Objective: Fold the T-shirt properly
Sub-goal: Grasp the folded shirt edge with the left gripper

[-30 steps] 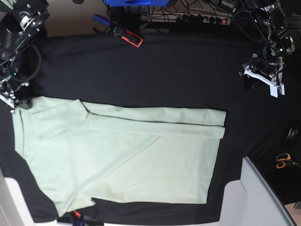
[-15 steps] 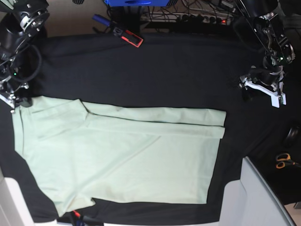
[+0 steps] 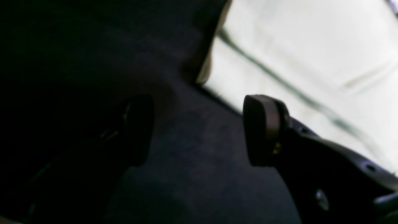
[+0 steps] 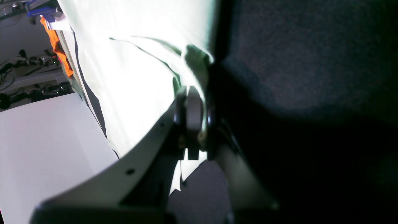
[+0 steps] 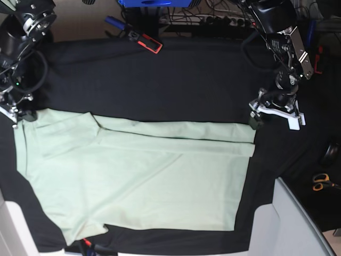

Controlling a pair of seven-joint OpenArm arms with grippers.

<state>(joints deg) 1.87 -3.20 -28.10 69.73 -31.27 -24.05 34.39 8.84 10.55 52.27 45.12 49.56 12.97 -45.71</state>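
The right gripper (image 4: pixel 194 93) is pinching the T-shirt's (image 5: pixel 138 176) ten-o'clock corner — the left gripper (image 5: pixel 272 118) is hanging open at its two-o'clock corner, holding nothing.

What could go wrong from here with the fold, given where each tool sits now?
The left tool is open over the black cloth table cover, just off the T-shirt corner; closing there could pinch cover instead of shirt, or both. The right tool is shut on the T-shirt's edge with only a small bunched bite, which may slip when lifted. With only one end gripped, lifting now could skew the folded strip along the top.
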